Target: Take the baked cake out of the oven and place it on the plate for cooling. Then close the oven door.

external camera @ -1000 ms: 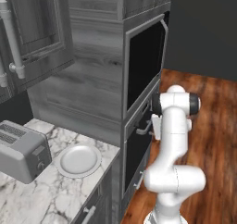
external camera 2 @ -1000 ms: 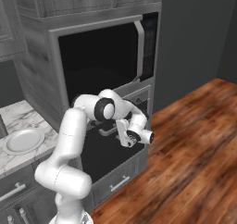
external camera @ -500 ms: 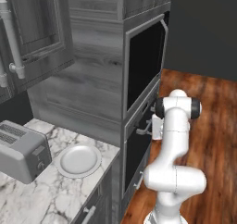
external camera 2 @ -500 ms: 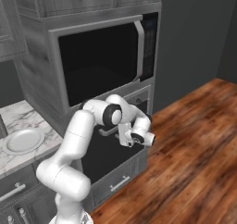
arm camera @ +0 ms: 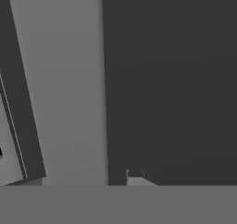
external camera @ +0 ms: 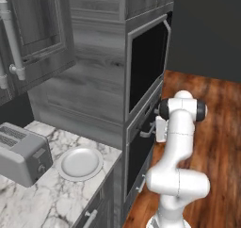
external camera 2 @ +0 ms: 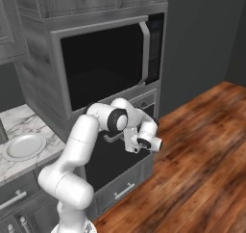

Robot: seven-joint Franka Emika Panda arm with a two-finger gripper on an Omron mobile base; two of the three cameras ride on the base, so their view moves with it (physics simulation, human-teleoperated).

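The tool (external camera 2: 129, 141), a white two-finger gripper on the white arm, sits at the silver horizontal bar handle (external camera: 147, 131) of the wide dark oven door with its grey frame (external camera 2: 113, 160). Whether its fingers are spread or clamped on the bar we cannot tell: the wrist hides them in both base views. We judge the step in hand to be opening this door, which stands closed or nearly so.

To do it well, we would seat both fingers squarely around the bar near its middle, then pull outward and downward along the door's hinge arc rather than straight back, so the bar does not slip from the fingers.

Beyond the tool lies the grey steel built-in oven (external camera 2: 144, 101), its control strip just above the handle. The small golden-brown cake is not visible; we presume it lies behind the door. Well to the tool's left, the round white-grey plate with raised rim (external camera: 80, 163) rests on the marbled surface (external camera: 52, 199), just beside a silver toaster (external camera: 21, 154).

The right base view shows the wrist against the door front. The left base view shows the plate whole, beside the toaster. The hand view gives a close, rolled look at a dark panel (arm camera: 171, 79) and a pale grey band (arm camera: 65, 89) beside it.
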